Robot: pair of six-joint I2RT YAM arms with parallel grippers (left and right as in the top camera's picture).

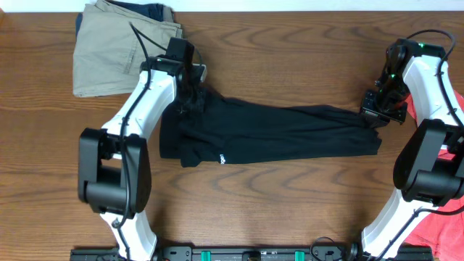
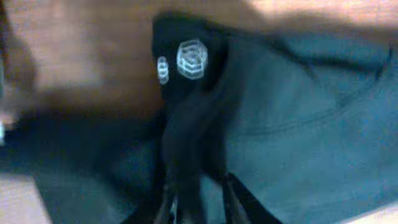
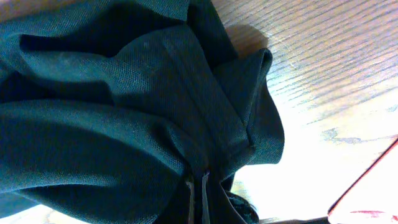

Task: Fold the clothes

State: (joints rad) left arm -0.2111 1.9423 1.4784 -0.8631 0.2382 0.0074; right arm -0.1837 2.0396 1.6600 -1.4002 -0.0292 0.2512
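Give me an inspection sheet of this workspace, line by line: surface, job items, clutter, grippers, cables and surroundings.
Surface: wooden table, bare grain around the cloth.
Job's things: black garment stretched left to right at mid-table, white logo mark near its left end.
Clutter: khaki trousers at the far left corner; red shirt at the right edge.
Grippers: left gripper is open over the garment's left end; right gripper is shut on its right end.
Cables: black cable loops by the left arm; another over the right arm.
Surroundings: black rail along the near edge; nothing else seen.
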